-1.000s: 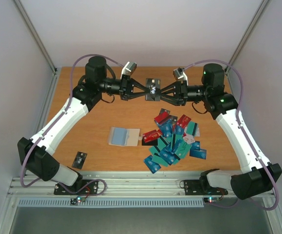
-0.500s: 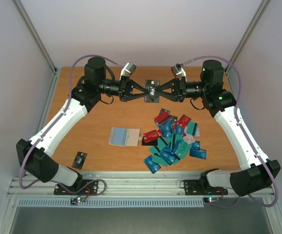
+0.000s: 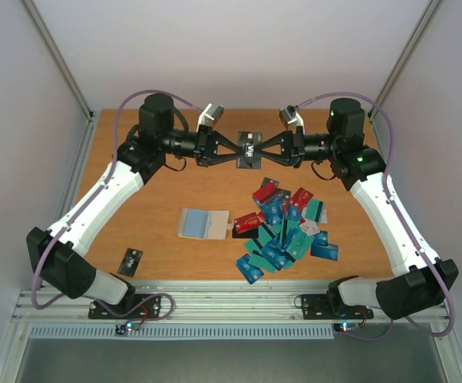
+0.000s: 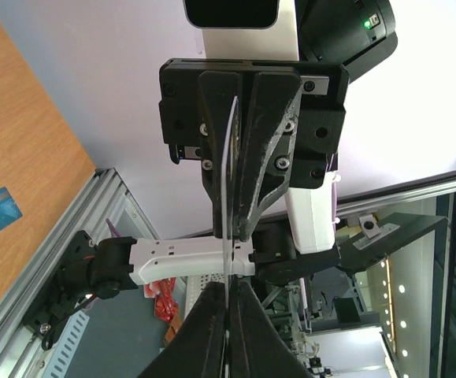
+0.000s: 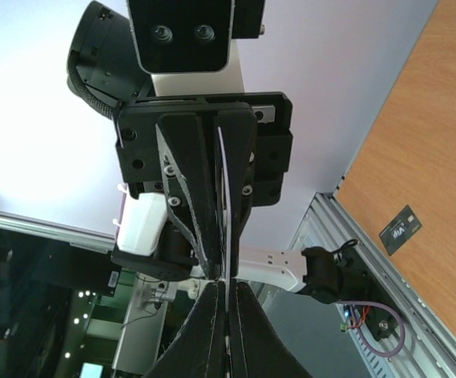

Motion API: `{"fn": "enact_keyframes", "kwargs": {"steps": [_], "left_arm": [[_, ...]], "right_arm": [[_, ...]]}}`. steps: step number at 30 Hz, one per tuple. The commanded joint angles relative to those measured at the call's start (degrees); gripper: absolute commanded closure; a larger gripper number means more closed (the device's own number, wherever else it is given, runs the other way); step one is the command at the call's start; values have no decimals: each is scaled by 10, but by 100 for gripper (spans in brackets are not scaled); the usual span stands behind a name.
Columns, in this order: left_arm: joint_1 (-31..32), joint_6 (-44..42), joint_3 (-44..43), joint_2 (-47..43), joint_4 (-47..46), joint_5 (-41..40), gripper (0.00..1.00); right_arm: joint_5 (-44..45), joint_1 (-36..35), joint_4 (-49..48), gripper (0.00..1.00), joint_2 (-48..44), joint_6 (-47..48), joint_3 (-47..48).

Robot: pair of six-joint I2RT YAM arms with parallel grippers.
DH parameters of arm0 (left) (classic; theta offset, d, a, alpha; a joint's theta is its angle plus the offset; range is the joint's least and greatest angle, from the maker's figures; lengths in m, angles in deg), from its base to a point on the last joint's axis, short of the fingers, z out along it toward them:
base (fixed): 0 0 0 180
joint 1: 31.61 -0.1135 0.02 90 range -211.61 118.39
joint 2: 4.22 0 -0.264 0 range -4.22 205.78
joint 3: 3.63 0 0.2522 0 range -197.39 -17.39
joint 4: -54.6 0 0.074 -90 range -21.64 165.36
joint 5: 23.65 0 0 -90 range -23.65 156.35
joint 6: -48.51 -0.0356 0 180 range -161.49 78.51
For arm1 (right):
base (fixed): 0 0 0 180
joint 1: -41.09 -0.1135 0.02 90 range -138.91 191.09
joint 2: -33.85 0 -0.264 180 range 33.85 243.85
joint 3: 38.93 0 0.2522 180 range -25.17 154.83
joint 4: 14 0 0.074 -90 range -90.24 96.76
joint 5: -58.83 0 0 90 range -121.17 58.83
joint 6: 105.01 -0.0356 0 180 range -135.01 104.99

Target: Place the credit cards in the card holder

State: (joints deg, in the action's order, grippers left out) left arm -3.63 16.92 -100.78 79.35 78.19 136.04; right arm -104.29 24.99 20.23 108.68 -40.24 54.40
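Apparent handover above the far part of the table (image 3: 159, 191). The left gripper (image 3: 237, 148) and right gripper (image 3: 264, 148) are both clamped on one black card (image 3: 250, 148) from opposite sides, and its long axis runs across the line between them. The card holder (image 3: 203, 223) lies open toward the near edge, on the left arm's side and just beside the heaped credit cards (image 3: 282, 227). The wrist views show the held card edge-on only — its printed face appears in the top view alone.

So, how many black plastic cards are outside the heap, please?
2: one black plastic card pinched by both arms' jaws; a second card on the wooden table near the left base. The heap may hide more.
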Motion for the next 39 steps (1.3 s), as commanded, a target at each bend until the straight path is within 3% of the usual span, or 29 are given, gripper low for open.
{"fn": "enact_keyframes", "kwargs": {"steps": [1,6,10,14,21,29,39], "left_arm": [[1,-14,-2,-3,11,-2,90],[-12,-139,-38,1,205,-84,64],[-33,-263,-38,-5,363,-191,63],[-45,-343,-2,-15,448,-305,70],[-52,-377,111,-22,445,-401,86],[-53,-391,176,21,418,-491,99],[-54,-409,162,111,413,-520,100]], "right_arm": [[11,-3,71,99,-2,60,15],[70,-12,126,99,-8,84,0],[125,-34,133,99,-9,84,-34],[192,-78,122,99,5,73,-63],[254,-160,73,99,62,67,-109],[235,-175,76,99,142,118,-153],[203,-205,66,99,243,145,-148]]}}
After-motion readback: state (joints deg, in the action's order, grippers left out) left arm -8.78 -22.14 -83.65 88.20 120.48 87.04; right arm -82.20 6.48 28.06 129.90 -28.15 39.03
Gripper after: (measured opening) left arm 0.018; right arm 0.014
